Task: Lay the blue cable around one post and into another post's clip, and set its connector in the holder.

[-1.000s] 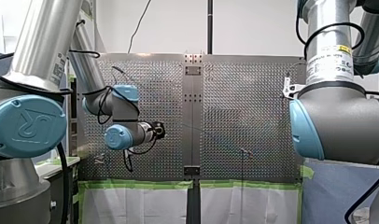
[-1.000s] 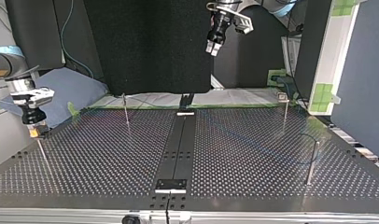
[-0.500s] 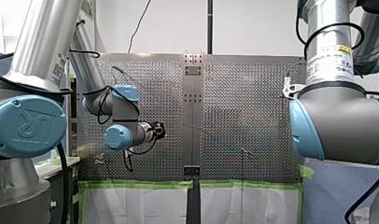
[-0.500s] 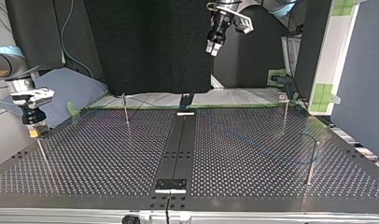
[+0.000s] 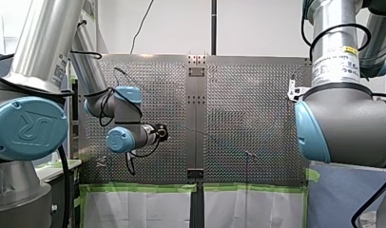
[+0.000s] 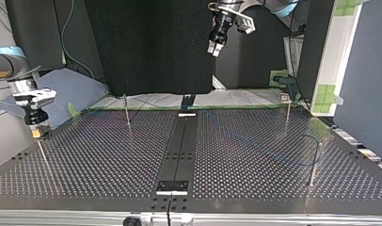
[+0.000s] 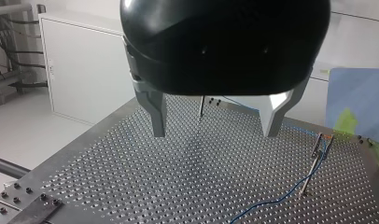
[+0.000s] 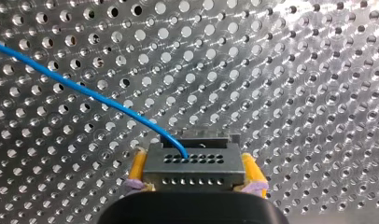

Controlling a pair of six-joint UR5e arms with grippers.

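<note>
In the right wrist view my right gripper [image 8: 195, 173] is shut on a dark grey connector [image 8: 193, 161], its yellow pads [image 8: 137, 169] pressing both sides. The blue cable [image 8: 85, 91] leaves the connector's face and arcs away over the perforated plate. In the top view my right gripper [image 6: 37, 133] hangs low at the left edge, just above a thin post [image 6: 42, 153]. My left gripper [image 6: 213, 50] hangs high at the back, open and empty [image 7: 214, 134]. Below it, the cable [image 7: 271, 201] runs through a clip post [image 7: 316, 156].
More thin posts [image 6: 126, 110] [image 6: 287, 113] [image 6: 314, 162] stand on the perforated table [image 6: 255, 155]. A black strip [image 6: 179, 146] runs down its middle. Blue padding [image 6: 71, 89] lies at the back left of the top view. A white cabinet [image 6: 335, 52] stands at the right.
My right gripper has shifted very slightly toward the top view's right with the connector. My left arm has not moved.
</note>
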